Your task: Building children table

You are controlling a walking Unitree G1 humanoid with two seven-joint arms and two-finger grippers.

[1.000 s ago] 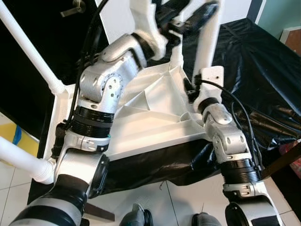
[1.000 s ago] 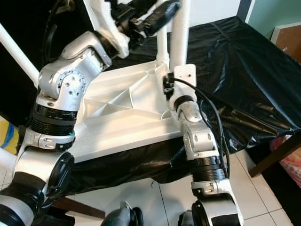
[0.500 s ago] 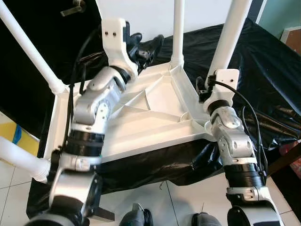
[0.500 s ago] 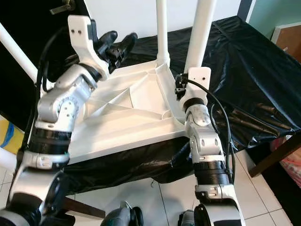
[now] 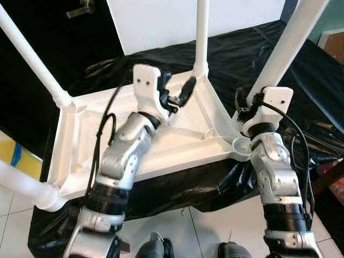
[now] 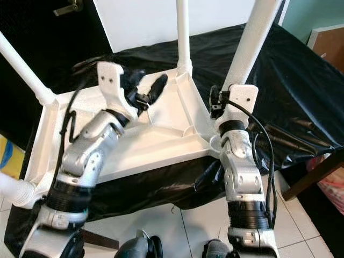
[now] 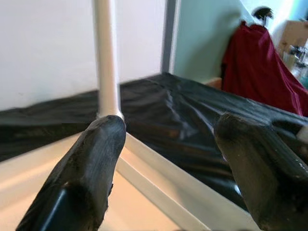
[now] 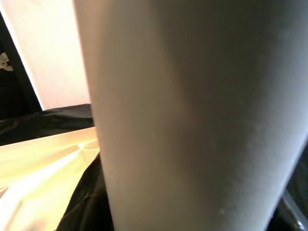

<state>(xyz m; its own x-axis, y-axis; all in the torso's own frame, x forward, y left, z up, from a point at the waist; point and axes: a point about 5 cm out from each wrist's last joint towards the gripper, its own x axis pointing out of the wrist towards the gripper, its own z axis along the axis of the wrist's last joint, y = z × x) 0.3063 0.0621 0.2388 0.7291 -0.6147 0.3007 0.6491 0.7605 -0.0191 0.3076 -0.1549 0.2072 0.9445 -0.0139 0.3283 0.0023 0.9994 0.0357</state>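
Black plastic sheeting covered the bench, and the white children's table lay upside down on it, underside facing up, legs pointing upward. My left fingers stood wide apart with nothing between them; my left gripper hovered over the ribbed underside of the tabletop, close to its far edge. Through the gap between those fingers the left wrist view showed the far leg rising upright from its corner socket, with the sheeting beyond it. My left arm reached across the upturned table from its near edge.

My right gripper sat against the near right leg, which leaned up and to the right by the near right corner socket, not yet seated in it. I could not tell whether my right fingers were closed on that leg or merely beside it; the right wrist view showed the white tube pressed up very close to the camera. My right arm rose almost straight up from below to that corner.

Two further legs stood fitted on the left side: one far left leg slanting away, one near left leg at the near left corner. White floor tiles lay below the bench edge, and a white wall panel stood behind.
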